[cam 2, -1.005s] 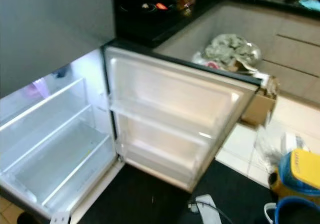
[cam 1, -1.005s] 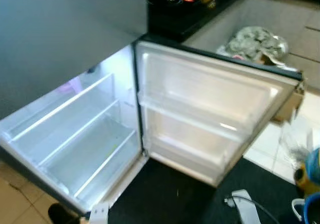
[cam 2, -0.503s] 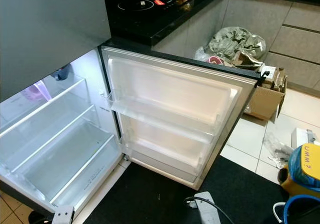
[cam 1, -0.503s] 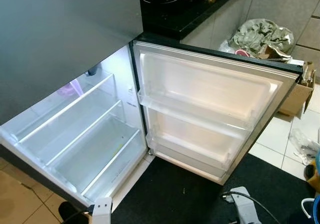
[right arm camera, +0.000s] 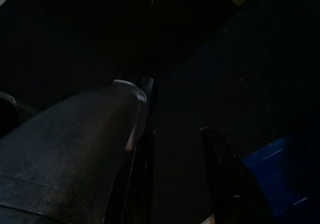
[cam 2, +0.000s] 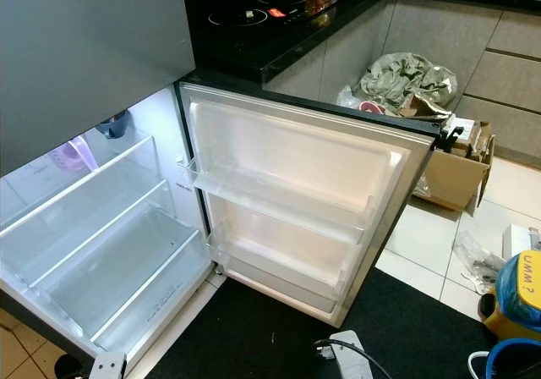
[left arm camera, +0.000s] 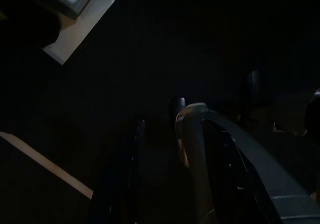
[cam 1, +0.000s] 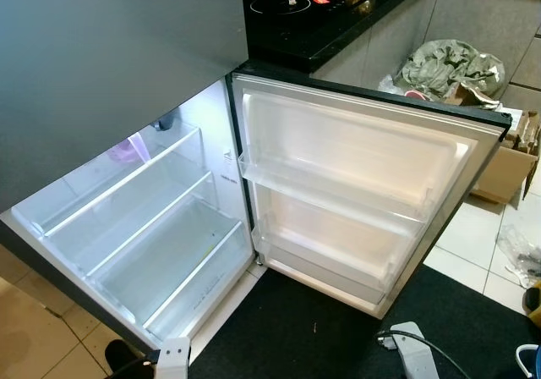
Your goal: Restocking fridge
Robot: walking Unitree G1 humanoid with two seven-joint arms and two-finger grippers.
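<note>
The fridge (cam 1: 144,227) stands open before me, its lit lower compartment holding bare glass shelves and a clear drawer. Its door (cam 1: 355,167) swings out to the right, and the white door shelves (cam 1: 330,194) hold nothing. A purple item (cam 1: 128,151) and a small blue item (cam 2: 112,125) sit at the back of the top shelf. Both arms hang idle low over the black mat (cam 2: 270,337). In the dark right wrist view, my right gripper (right arm camera: 177,134) is open with nothing between its fingers. My left gripper (left arm camera: 150,149) is barely made out in its dark wrist view.
A black cooktop counter (cam 1: 296,2) lies behind the door. A stuffed rubbish bag (cam 2: 406,79) and a cardboard box (cam 2: 461,172) sit on the tiled floor to the right. A blue and yellow container (cam 2: 520,286) stands at the right edge.
The camera has shifted a little and the picture has sharpened. The fridge, its door and both arms stay as they were.
</note>
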